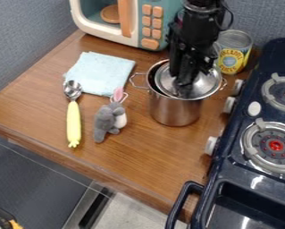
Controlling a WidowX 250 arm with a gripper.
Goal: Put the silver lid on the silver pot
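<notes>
While the arm [195, 29] hangs from the view's top edge, the tool [186, 81] points down over the pot [175, 112], right at the lid [204, 87]. Whether the tool is wide, narrow or gripping the lid cannot be told, since its dark parts blend together there. The lid lies over most of the pot's mouth, set toward the pot's right side as viewed, and a dark crescent of opening shows along the left rim. The pot stands upright on the wooden surface [150, 165], with a wire handle on each side.

Left of the pot and slightly farther back, the pale blue cloth [99, 74] lies flat. In front and to the left of the pot is the gray plush [108, 120], with a pink ear and a white belly. Farther left of the pot, beyond the plush, the spoon [74, 120] lies with its metal bowl near the cloth and its yellow handle toward the viewer.

Behind the pot, to the left, is the toy microwave [97, 26], cream and teal with orange buttons; behind it to the right stands the can [232, 52]. Right of the pot is the dark blue stove [228, 174], its pale knobs facing the pot's side.
</notes>
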